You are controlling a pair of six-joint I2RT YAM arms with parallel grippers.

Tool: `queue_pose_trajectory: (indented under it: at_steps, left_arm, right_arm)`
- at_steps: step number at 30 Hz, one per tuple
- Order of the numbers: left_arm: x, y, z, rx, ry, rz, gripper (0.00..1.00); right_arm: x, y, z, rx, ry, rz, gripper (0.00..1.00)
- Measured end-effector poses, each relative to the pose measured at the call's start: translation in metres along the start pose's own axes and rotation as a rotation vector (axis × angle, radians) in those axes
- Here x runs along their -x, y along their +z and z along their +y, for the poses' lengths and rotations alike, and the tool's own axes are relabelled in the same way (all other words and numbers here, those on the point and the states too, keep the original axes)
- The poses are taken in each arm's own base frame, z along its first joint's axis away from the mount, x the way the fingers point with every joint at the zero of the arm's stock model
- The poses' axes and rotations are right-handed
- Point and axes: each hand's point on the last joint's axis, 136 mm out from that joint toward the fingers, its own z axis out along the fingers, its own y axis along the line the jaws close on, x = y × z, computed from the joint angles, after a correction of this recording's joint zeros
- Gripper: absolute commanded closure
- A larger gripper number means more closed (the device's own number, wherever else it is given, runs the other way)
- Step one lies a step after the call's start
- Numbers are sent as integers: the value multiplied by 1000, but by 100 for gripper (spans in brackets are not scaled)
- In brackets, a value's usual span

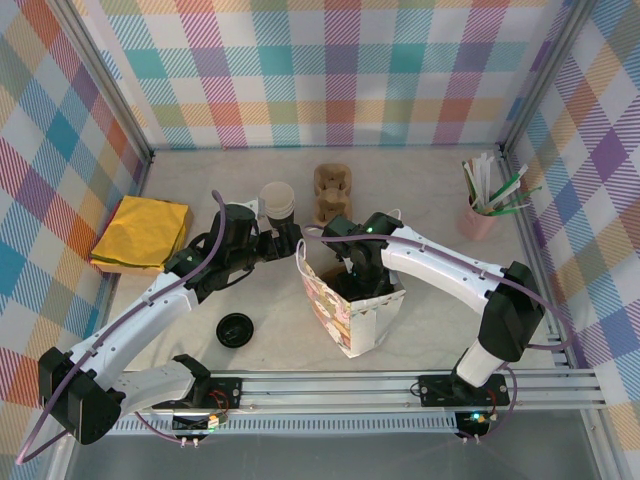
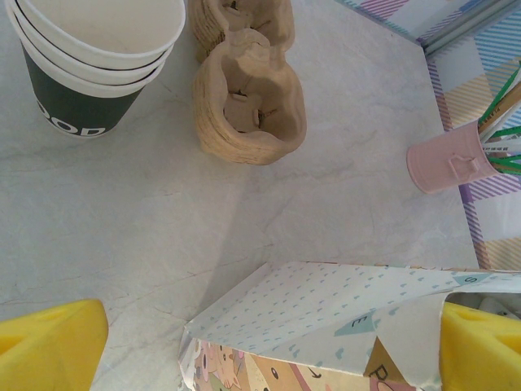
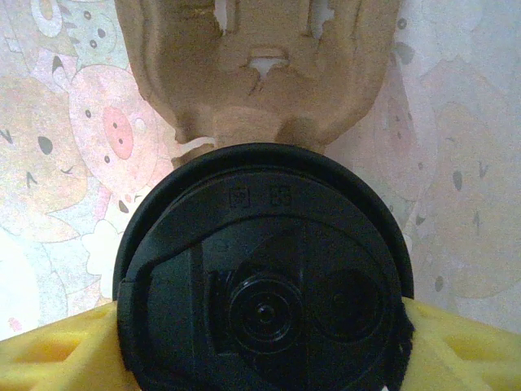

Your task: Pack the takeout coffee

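Right gripper (image 3: pixel 260 350): my 2 fingers (image 3: pixel 57 354) are clamped on the coffee (image 3: pixel 260 269), 1 on each side just under the lid's rim. The lid faces straight up my wrist, so the cup's long axis runs along my approach line, upright. I'm down in the mouth of the bag (image 1: pixel 352 318), with pig-print wall on both sides of the cup. Just past the lid, deeper in, lies a carrier (image 3: pixel 260 73), its other pocket ahead of the cup and slightly off-line. I reckon the cup already stands in the near pocket, so the next move is to open and let go. Left gripper (image 2: pixel 260 346) is wide apart with nothing clamped, and the bag's rim runs between its fingers.
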Motion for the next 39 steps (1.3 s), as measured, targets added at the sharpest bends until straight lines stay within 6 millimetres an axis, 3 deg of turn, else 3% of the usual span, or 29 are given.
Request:
queue_pose_trajectory:
  at_steps: [39]
  left_arm:
    - [0,0,0,-1,0,1,5]
  right_arm:
    - [-8,-6,0,-6,17,11,31]
